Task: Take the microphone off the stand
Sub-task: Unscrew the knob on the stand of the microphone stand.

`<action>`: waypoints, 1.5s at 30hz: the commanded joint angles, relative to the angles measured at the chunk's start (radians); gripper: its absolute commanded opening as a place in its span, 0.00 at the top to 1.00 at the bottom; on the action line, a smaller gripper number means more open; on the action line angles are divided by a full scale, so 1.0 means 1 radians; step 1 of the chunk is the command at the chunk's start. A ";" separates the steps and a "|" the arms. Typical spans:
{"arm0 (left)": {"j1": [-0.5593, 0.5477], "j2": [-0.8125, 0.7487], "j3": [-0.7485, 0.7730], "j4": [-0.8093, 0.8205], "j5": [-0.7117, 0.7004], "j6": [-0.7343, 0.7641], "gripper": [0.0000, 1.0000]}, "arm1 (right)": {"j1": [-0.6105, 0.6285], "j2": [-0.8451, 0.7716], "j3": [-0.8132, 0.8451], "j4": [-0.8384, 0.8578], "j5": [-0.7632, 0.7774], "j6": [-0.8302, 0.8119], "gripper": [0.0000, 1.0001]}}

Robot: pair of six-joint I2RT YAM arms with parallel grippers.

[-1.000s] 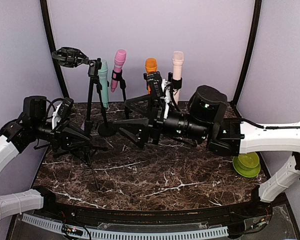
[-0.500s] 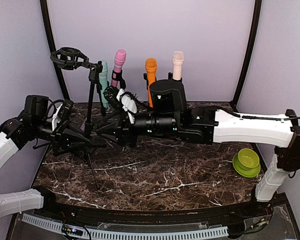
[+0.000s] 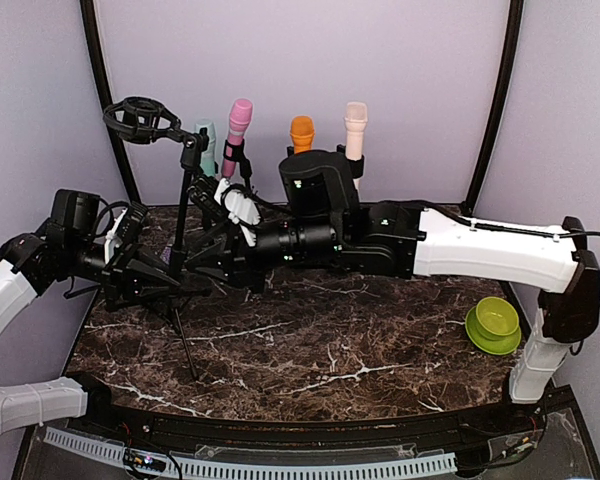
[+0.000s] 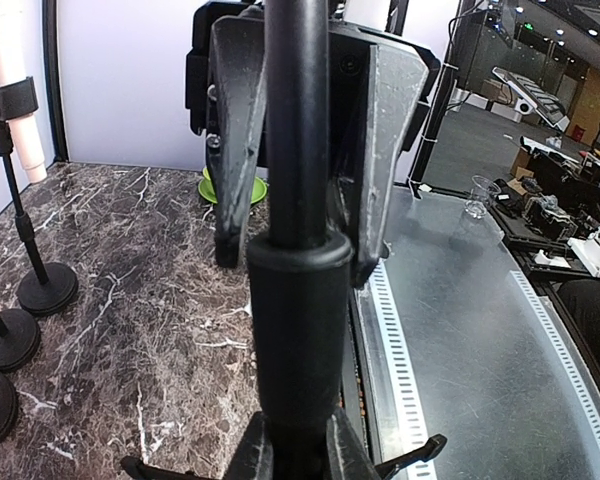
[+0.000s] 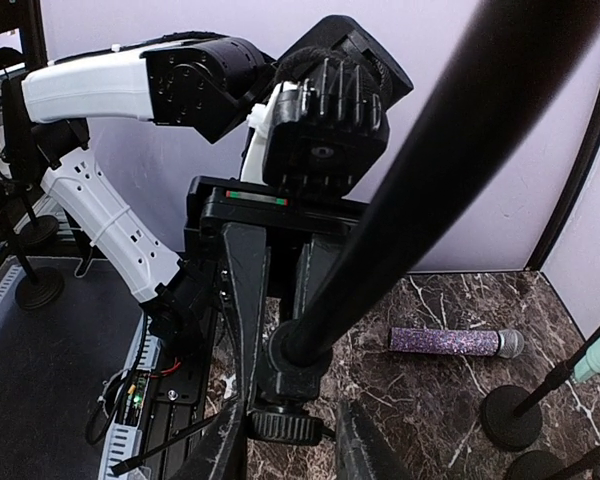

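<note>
A black tripod stand (image 3: pixel 186 195) stands at the left, and the ring mount (image 3: pixel 143 117) at its top looks empty. A purple glitter microphone (image 5: pixel 455 342) lies flat on the marble behind the stand. My left gripper (image 3: pixel 166 284) is shut on the stand's thick lower tube (image 4: pixel 298 330). My right gripper (image 3: pixel 203 262) reaches in from the right. Its jaws are narrow and straddle the pole's collar and knob (image 5: pixel 298 385). One finger (image 5: pixel 223 448) is against the collar. A sliver of gap shows at the other finger (image 5: pixel 365 452).
Along the back wall stand teal (image 3: pixel 208 140), pink (image 3: pixel 239 120), orange (image 3: pixel 301 131) and cream (image 3: pixel 355 118) microphones on round-base stands. A green bowl (image 3: pixel 493 325) sits at the right. A tripod leg (image 3: pixel 186 350) splays toward the front edge.
My right arm swung left from the table's middle to the tripod stand, and its wide jaws narrowed around the pole. The left gripper kept its hold on the stand.
</note>
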 commanded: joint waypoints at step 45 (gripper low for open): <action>-0.001 0.025 0.128 -0.119 0.004 0.237 1.00 | -0.090 0.041 0.014 0.156 -0.476 0.372 1.00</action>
